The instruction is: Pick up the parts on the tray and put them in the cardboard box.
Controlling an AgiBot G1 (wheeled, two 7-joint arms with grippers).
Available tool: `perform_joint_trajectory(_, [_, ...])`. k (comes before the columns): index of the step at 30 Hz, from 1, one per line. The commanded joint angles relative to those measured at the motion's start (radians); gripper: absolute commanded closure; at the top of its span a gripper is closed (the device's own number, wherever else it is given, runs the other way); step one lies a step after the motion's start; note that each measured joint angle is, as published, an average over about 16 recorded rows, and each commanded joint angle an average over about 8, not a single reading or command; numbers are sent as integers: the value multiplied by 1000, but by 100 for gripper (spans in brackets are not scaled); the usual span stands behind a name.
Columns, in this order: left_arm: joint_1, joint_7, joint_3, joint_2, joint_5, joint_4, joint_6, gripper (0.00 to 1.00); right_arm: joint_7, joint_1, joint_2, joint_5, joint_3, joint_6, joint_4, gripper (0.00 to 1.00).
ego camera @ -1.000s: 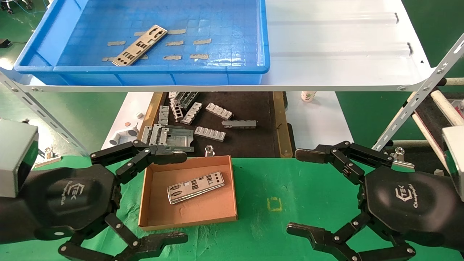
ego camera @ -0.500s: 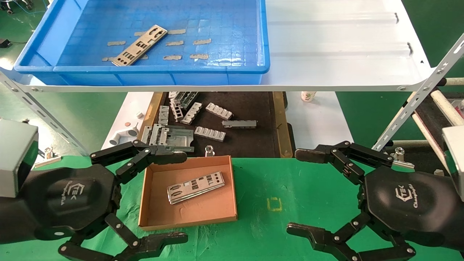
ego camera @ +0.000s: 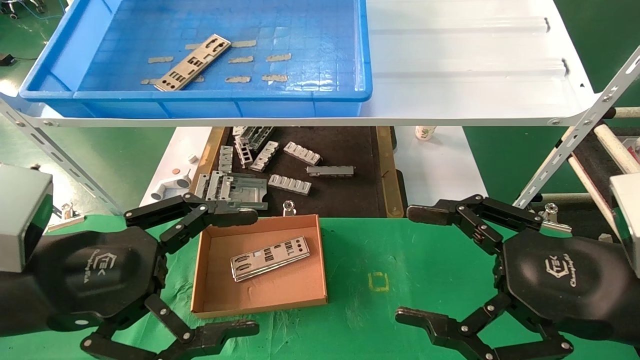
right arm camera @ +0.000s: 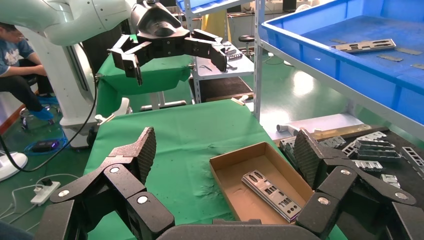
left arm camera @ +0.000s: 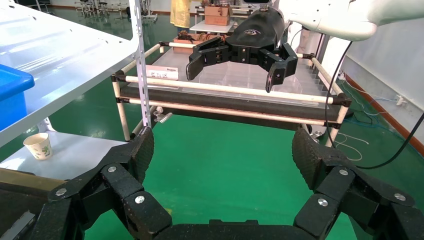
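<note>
One silver part (ego camera: 193, 62) lies slanted on the floor of the blue tray (ego camera: 215, 102), up on the white shelf. It also shows in the right wrist view as the part (right arm camera: 366, 46) in the tray (right arm camera: 345, 70). More parts (ego camera: 270, 258) lie stacked flat in the cardboard box (ego camera: 260, 302) on the green mat; in the right wrist view these parts (right arm camera: 272, 194) sit in the box (right arm camera: 235, 157). My left gripper (ego camera: 249, 272) hovers open at the box's left side, holding nothing. My right gripper (ego camera: 409, 265) hovers open to the right of the box, also holding nothing.
A black wooden-edged tray (ego camera: 340, 200) with several grey ribbed brackets sits behind the box, under the shelf (ego camera: 465, 75). A paper cup (ego camera: 425, 132) stands to its right. A rod rack (ego camera: 615, 145) rises at the far right. A yellow square mark (ego camera: 378, 281) is on the mat.
</note>
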Motion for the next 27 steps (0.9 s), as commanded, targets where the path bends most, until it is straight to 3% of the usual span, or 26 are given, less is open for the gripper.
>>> perform_joint_trajectory(1, [0, 0, 0, 0, 0, 0, 0, 0, 0, 0, 0, 0, 0, 0, 0, 0])
perform_joint_trajectory(27, [0, 0, 0, 0, 0, 0, 0, 0, 0, 0, 0, 0, 0, 0, 0, 0])
